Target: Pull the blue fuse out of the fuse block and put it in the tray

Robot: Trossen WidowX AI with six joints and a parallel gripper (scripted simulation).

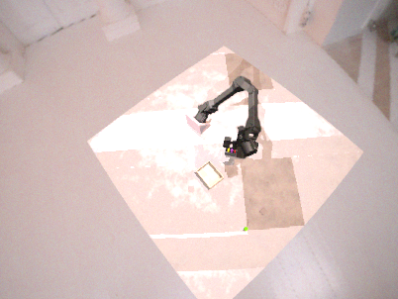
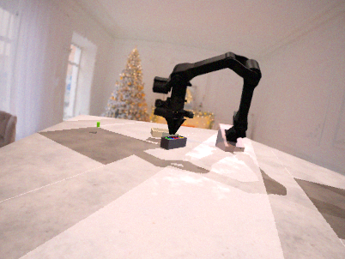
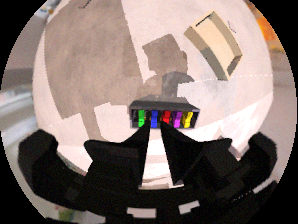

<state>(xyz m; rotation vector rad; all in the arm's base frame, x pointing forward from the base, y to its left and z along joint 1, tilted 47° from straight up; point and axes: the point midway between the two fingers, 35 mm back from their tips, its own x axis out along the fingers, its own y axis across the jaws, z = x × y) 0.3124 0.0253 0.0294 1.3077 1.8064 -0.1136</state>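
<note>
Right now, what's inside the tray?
The tray looks empty: only its pale floor shows in the wrist view. The coloured fuses, blue included, stand in the fuse block.
</note>
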